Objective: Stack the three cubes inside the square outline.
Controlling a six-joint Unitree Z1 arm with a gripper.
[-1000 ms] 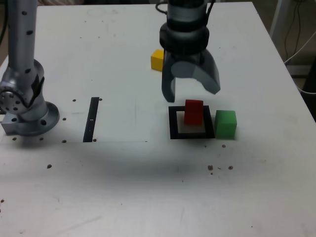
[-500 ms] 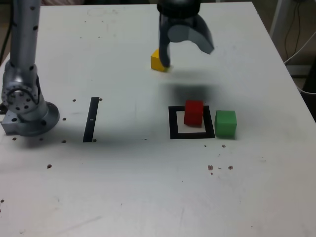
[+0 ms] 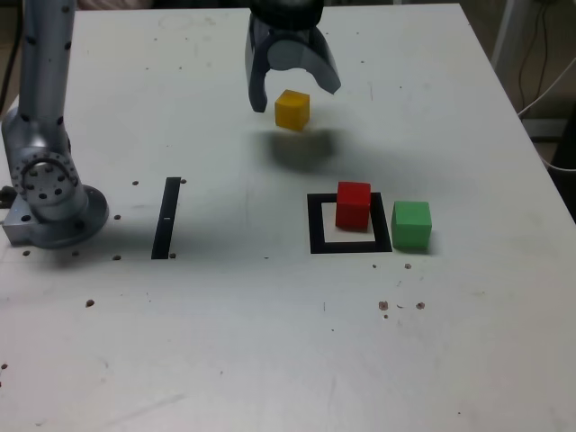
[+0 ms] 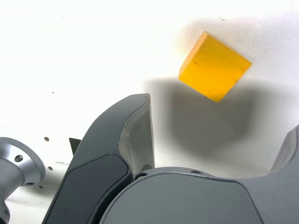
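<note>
1. Far on the exterior view's left the arm base (image 3: 49, 193) is seen, and near it a black strip (image 3: 166, 217) on the white table (image 3: 270, 342). Neither matters for the stack.
2. Next the gripper (image 3: 290, 86) is found near the table's far edge, hung above the yellow cube (image 3: 292, 110). Its jaws are spread wide and nothing is held; in the wrist view the yellow cube (image 4: 214, 66) is seen lying free on the table between and ahead of the fingers.
3. That cube looks small, stiff and probably light, with matte faces, so slipping shouldn't be much of a worry. It's best taken on two opposite flat sides, mid-height. It sits turned relative to the jaws in the wrist view, so the wrist would likely need squaring up first.
4. Further right, the red cube (image 3: 353, 205) is already parked inside the outline (image 3: 315, 225), towards its far edge.
5. The green cube (image 3: 411, 224) is sat just outside the outline's right edge, untouched.
</note>
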